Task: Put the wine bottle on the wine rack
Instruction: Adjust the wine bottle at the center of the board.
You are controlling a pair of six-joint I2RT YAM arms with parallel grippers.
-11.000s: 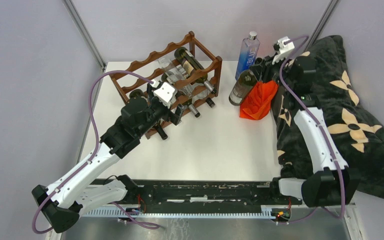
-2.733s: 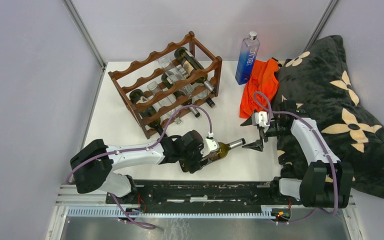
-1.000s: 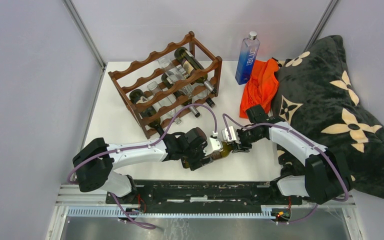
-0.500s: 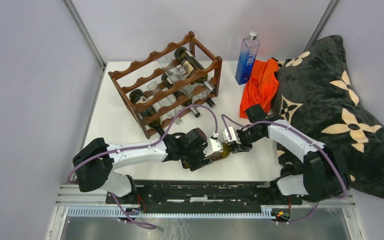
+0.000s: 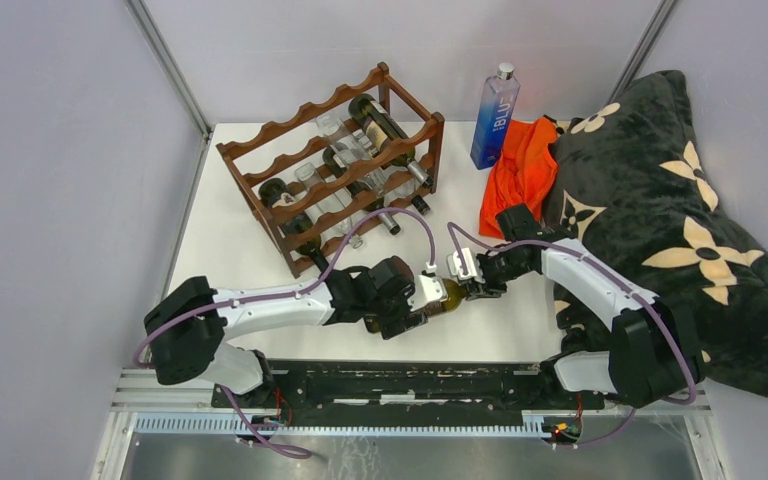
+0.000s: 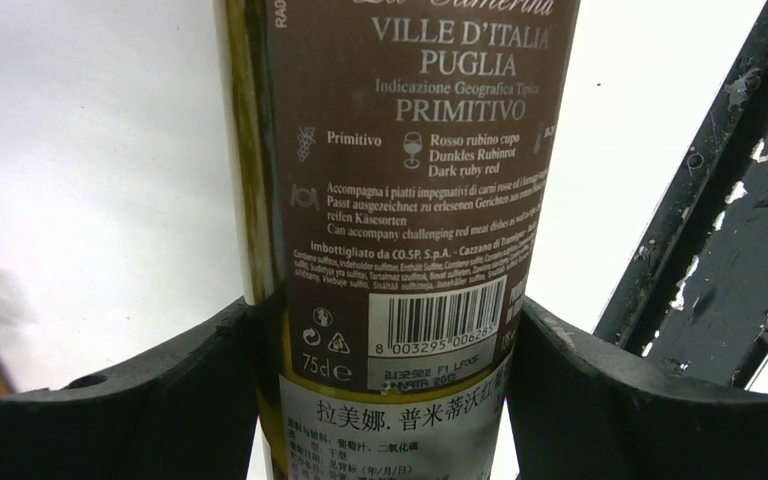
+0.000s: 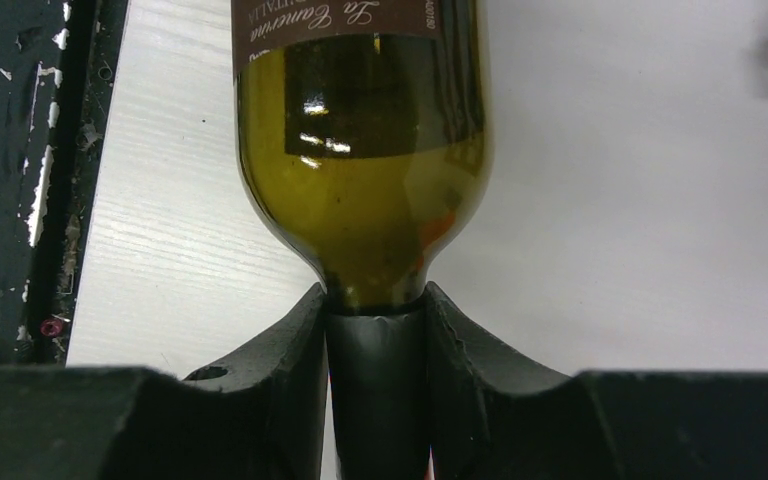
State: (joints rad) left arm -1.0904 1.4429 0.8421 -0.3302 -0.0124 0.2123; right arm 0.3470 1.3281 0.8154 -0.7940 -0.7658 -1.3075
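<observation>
The wine bottle [image 5: 447, 297] is olive-green glass with a brown label. It lies roughly level near the table's front edge, neck pointing right. My left gripper [image 5: 415, 300] is shut on the bottle's labelled body [image 6: 400, 180], one finger on each side. My right gripper [image 5: 472, 285] is shut on the dark foil neck just below the shoulder [image 7: 365, 180]. The reddish-brown wine rack [image 5: 330, 165] stands at the back left, apart from both grippers, with several bottles lying in it.
A tall blue water bottle [image 5: 494, 115] stands at the back. Beside it an orange cloth [image 5: 520, 175] lies against a black flower-patterned blanket [image 5: 660, 200] along the right side. The black base rail [image 5: 400, 380] runs along the near edge, just below the bottle.
My right gripper, open and apart from the bottle earlier, has reached the neck and closed on it within the last second. The left gripper came down and closed on the body before that, and has barely moved since.
</observation>
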